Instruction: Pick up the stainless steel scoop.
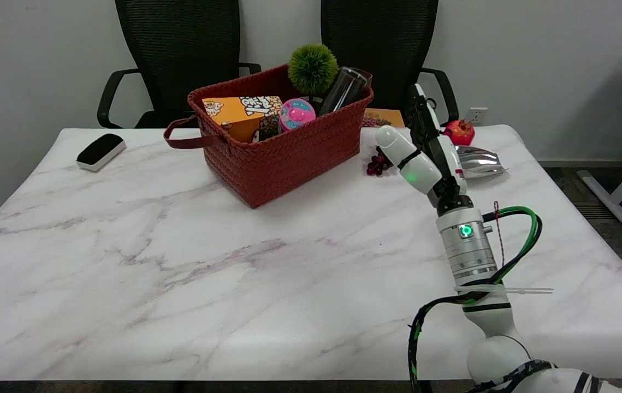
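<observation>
My right hand [424, 143] is up off the table [179, 262], fingers [419, 112] extended and apart, thumb splayed toward the basket. Nothing in it. It's edge-on to the camera, so I can't tell exactly how wide the spread is.

The scoop [480, 161] lies just behind the hand from this view, partly hidden by the palm. Can't tell whether the hand touches it; looks like it's hovering in front and above. The scoop is polished steel, mirror bright, with a shallow bowl tapering to a point at the picture's right. It lies flat on the marble near the far right corner. The handle end is behind my hand, can't see it.

Around it: a pomegranate [459, 131] just beyond it toward the far edge, close, maybe touching. Dark grapes [377, 162] to the left of the hand, between hand and basket [289, 158]. An orange packet [383, 117] lies flat behind the basket's right end.

Room: the scoop's tip sits near the right table edge, with a strip of bare marble between. The near side of the scoop is open marble all the way to me. The basket is well apart to the left, loaded with a box [242, 114], a pink tub [296, 113], a green ball [313, 68] and a dark bottle [343, 90]. An eraser [101, 151] sits far left. Two chairs [179, 49] stand behind the table.
</observation>
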### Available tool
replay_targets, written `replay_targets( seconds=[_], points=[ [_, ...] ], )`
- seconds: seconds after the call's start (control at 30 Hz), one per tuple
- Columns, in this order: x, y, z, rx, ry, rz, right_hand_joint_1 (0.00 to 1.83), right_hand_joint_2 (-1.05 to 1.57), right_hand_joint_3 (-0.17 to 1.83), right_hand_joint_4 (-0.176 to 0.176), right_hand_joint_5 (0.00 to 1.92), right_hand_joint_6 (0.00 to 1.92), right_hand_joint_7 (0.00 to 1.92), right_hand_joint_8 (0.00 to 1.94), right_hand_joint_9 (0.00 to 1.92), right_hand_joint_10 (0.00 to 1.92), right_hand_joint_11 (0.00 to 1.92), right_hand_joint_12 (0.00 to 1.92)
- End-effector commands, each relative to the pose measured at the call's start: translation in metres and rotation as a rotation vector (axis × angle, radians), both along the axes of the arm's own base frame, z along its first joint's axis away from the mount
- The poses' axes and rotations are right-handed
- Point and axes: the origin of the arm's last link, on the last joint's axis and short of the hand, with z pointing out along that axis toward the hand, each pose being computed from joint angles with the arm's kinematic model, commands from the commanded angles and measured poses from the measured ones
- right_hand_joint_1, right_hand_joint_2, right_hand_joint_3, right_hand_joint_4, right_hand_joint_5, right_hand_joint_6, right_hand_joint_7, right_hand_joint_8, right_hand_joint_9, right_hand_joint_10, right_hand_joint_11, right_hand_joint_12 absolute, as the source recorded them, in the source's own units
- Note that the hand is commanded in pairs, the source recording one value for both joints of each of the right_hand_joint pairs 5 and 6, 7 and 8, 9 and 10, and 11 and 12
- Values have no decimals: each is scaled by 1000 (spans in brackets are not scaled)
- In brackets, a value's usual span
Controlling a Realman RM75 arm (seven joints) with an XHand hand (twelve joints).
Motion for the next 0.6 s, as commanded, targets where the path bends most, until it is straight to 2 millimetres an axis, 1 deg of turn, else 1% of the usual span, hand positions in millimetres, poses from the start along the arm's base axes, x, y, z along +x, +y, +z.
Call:
replay_targets(
  seconds=[0.03,0.23,0.3,0.33,0.4,0.47,0.53,0.57,0.6],
  points=[
    [10,3,-1,-5,9,55,573,825,-175,0,0,0,0,0,0,0,0,0],
    [13,-3,1,-6,58,32,657,649,-175,0,0,0,0,0,0,0,0,0],
    [20,-4,-1,-22,129,37,715,544,-175,0,0,0,0,0,0,0,0,0],
    [24,-5,-3,-41,185,41,737,512,-175,0,0,0,0,0,0,0,0,0],
    [32,-5,-5,-104,321,38,844,379,-171,0,0,0,0,0,0,0,0,0],
    [43,-4,-7,-208,489,32,911,298,-114,0,0,0,0,0,0,0,0,0],
    [50,-3,-9,-293,613,21,983,196,-37,0,0,0,0,0,0,0,0,0],
    [54,-2,-10,-347,693,13,1040,102,29,0,0,0,0,0,0,0,0,0],
    [57,-1,-10,-375,730,11,1100,-52,213,0,0,0,0,0,0,0,0,0]
  ],
)
